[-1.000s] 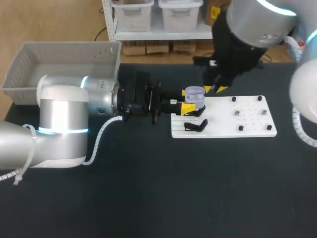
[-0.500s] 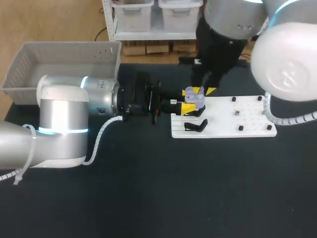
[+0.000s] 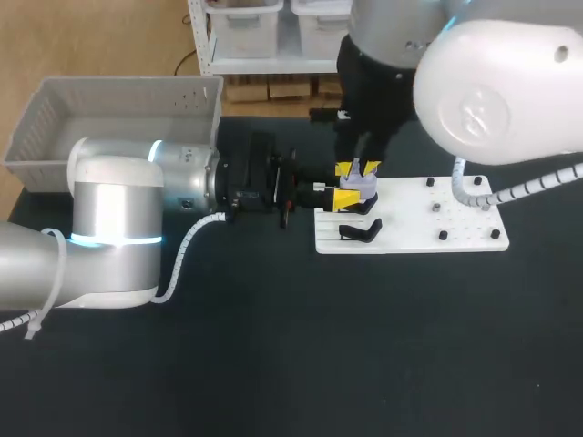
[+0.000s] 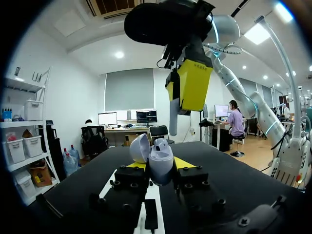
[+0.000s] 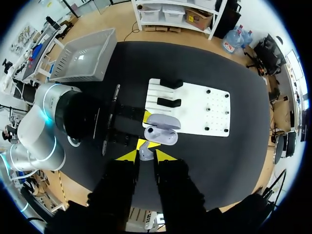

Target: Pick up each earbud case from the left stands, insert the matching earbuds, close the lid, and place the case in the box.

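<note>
Left hand (image 4: 155, 165): we see it pinching the case (image 4: 161, 160), one yellow tip pressed against each side of the lower body.
Case: lavender, lid swung open, upright between the left hand's fingers.
Right hand (image 5: 146, 156): straight above the left hand, fingers pointing down, tips drawn close on an earbud (image 4: 173, 119).
Earbud: pale, its stem hanging below the right hand's tips, just over the open case; we cannot tell whether it touches.
Hidden: from the head view the right hand covers part of the earbud and the top of the case. The left hand's fingers cover the case's lower half. We cannot make out whether the case's wells are filled.
Board (image 3: 455, 223): white, lying on the tabletop (image 3: 273, 346) under both hands. The right arm cuts off part of its far edge.
Stand (image 3: 360, 231): black, on the board just beside the left hand's tips.
Box (image 3: 118, 100): grey, well behind the left hand, beside its arm.
</note>
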### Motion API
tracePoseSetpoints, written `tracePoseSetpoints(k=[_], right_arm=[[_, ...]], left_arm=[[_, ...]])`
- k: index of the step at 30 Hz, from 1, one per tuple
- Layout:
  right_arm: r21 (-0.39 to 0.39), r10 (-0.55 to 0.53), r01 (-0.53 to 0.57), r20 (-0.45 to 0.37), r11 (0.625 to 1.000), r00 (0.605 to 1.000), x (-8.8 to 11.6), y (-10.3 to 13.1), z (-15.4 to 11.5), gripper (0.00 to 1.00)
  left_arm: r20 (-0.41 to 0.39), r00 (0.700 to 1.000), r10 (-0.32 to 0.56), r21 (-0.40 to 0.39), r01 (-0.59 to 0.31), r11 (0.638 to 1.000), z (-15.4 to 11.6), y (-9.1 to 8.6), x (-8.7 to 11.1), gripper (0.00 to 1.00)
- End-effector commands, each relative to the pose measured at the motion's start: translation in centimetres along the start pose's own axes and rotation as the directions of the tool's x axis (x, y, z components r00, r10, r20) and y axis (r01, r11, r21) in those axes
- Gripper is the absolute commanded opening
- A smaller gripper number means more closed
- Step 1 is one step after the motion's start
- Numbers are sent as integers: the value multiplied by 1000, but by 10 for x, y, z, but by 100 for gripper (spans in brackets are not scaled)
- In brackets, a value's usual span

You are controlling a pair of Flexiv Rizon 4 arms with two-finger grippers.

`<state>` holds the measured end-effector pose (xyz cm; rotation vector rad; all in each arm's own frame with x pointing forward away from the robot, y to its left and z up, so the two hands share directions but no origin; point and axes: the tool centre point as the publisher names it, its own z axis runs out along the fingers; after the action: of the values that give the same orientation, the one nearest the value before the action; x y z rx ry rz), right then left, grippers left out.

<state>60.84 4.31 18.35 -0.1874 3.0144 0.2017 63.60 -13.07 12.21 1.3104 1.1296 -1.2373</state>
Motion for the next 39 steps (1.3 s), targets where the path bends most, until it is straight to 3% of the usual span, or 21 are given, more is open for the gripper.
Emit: tracePoseSetpoints(k=[1, 12, 39], right_arm=[[6, -7, 7, -10, 1000, 1000, -6, 1, 4, 0], [14, -57, 58, -28, 998, 998, -6, -2, 13, 0], [3, -48, 48, -36, 999, 998, -11, -7, 22, 0]], left_arm=[[1, 1000, 3, -5, -3, 1000, 0, -1, 1, 0], [1, 1000, 3, -5, -3, 1000, 0, -1, 1, 0], [1, 1000, 3, -5, -3, 1000, 0, -1, 1, 0]])
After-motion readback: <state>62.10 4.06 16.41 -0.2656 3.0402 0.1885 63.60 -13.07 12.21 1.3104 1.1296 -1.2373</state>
